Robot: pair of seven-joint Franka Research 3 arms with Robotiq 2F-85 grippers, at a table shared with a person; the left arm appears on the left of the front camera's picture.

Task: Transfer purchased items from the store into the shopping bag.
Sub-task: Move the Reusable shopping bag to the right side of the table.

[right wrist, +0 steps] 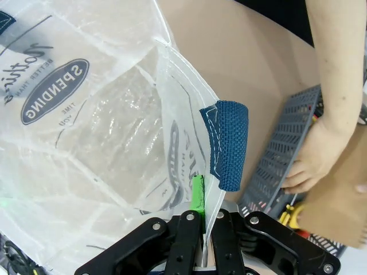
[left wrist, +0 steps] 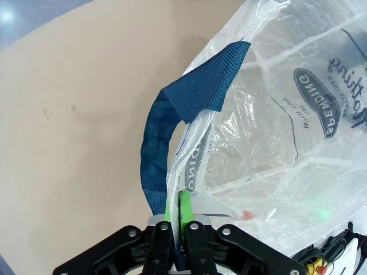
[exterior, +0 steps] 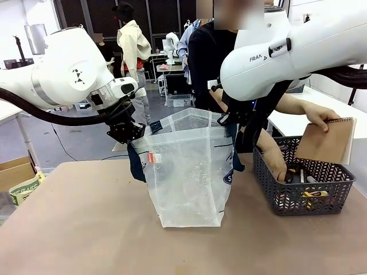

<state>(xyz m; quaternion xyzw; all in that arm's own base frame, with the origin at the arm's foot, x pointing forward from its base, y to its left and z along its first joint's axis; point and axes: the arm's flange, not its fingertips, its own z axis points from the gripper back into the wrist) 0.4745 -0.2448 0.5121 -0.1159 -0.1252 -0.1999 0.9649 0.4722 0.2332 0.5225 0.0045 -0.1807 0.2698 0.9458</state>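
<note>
Early in the transfer, by the look of it, with nothing yet inside the shopping bag (exterior: 189, 172). Standing upright on the table (exterior: 86, 229), mouth stretched open between both arms. On the bag's left rim, pinched narrow by the left gripper (left wrist: 175, 201), green pads closed on the clear plastic just beside the navy handle (left wrist: 157, 143). On the bag's right rim, clamped the same way by the right gripper (right wrist: 202, 197), jaws shut on the film next to the other folded handle. Through the translucent walls, no goods to be seen, only creases and the oval logo print. To the right of the bag, near but not touching, the dark grey lattice basket (exterior: 304, 197), holding yellow-marked pieces (exterior: 312, 193) and other small packs too dim to name. Above the basket, right of the bag's mouth, a tan-brown spiral-bound notebook (exterior: 327, 140), lifted clear by a person's hand (exterior: 320, 117) and not yet over the opening; a second hand (exterior: 279, 170) reaching down into the basket. Left to do, judging from this: the notebook into the bag, then everything in the basket. Needed from the arms meanwhile: a steady, open mouth.
</note>
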